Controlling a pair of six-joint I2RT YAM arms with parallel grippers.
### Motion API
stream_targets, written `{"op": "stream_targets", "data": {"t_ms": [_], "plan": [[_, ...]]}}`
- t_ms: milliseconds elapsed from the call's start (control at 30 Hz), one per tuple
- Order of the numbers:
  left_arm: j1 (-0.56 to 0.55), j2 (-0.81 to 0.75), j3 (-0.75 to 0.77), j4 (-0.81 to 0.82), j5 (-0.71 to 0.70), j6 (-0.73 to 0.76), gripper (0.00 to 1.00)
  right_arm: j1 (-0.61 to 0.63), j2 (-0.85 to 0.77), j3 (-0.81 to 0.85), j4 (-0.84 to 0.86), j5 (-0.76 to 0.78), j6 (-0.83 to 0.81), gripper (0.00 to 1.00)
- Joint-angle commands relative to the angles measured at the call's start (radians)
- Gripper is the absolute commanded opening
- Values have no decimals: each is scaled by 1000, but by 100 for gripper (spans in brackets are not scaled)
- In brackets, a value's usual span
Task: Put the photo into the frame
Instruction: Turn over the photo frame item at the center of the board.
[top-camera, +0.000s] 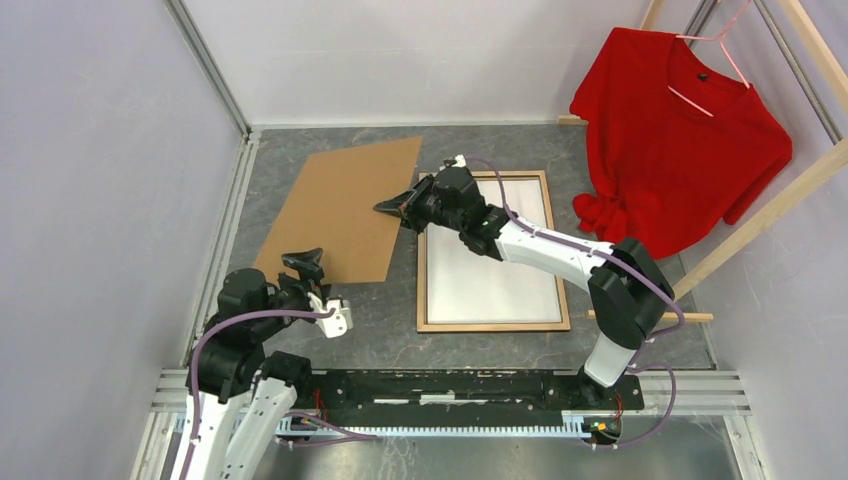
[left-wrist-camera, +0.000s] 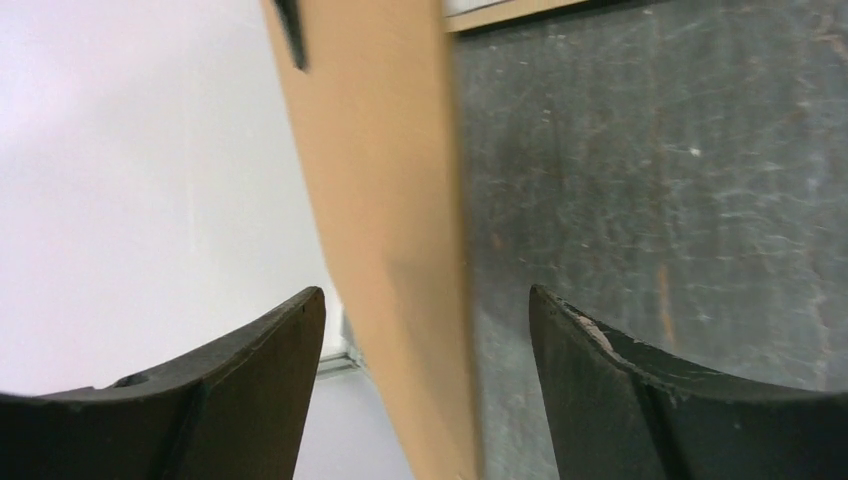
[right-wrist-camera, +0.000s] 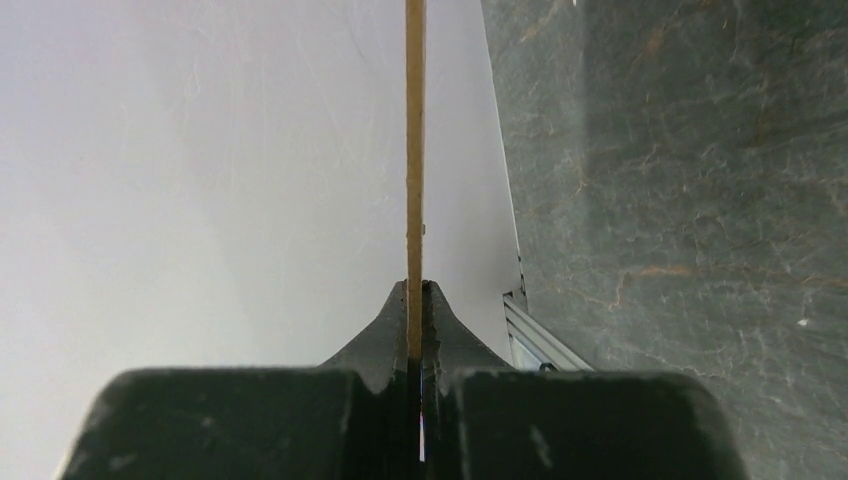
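Top external view, noted first: shows a flat plain brown rectangular backing board (top-camera: 340, 205), apparently tilted up off the grey stone-patterned table (top-camera: 380, 305), pinched midway along its right edge by the right gripper (top-camera: 395, 208). Confirms from the right wrist view: both black fingers (right-wrist-camera: 380, 345) pressed together on the board seen edge-on, nothing else between them. Places the left gripper (top-camera: 305, 262) at the board's near edge with jaws spread; finds, from the left wrist view, the board running between the two black fingertips (left-wrist-camera: 250, 385) without clear contact on either. Judges the reason for that pose: a second grip point lined up to steady a wide, thin panel during carrying. Locates the large rectangular picture frame (top-camera: 548, 250) flat on the table just right of the board, light wood back upward, likely laid face down for loading from behind. Notes a white sheet (top-camera: 490, 270) filling the opening; possibly the photo lying print-side down, but cannot tell, with no brown-golden picture side visible anywhere. Records a red T-shirt (top-camera: 680, 140) on a pink hanger (top-camera: 712, 50) at far right, apart from the work. Finds no brand, label or readable writing in any view.
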Motion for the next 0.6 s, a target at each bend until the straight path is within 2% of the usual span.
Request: {"op": "stream_targets", "data": {"t_ms": [0,67,133,267,300,367,400,467,533,567], "plan": [[1,-1,-16,231,23,59,79,34,-14,52,121,35,50,0],[1,14,-10,234,8,58,75,41,-20,35,131,47,64,0],[1,26,1,209,0,64,67,49,-20,35,140,51,69,0],[0,35,14,197,-5,74,29,60,-17,55,122,40,38,2],[0,31,15,211,-10,70,20,58,-18,53,122,27,17,10],[0,24,13,254,-22,47,5,42,-28,34,128,-8,-45,32],[0,22,15,273,-26,35,2,27,-38,19,140,-36,-99,45],[0,23,21,291,-34,23,2,-13,-64,-10,152,-104,-226,63],[0,27,35,298,-38,13,2,-77,-91,-16,101,-188,-404,79],[0,33,46,296,-42,11,2,-117,-96,-12,104,-283,-520,84]]}}
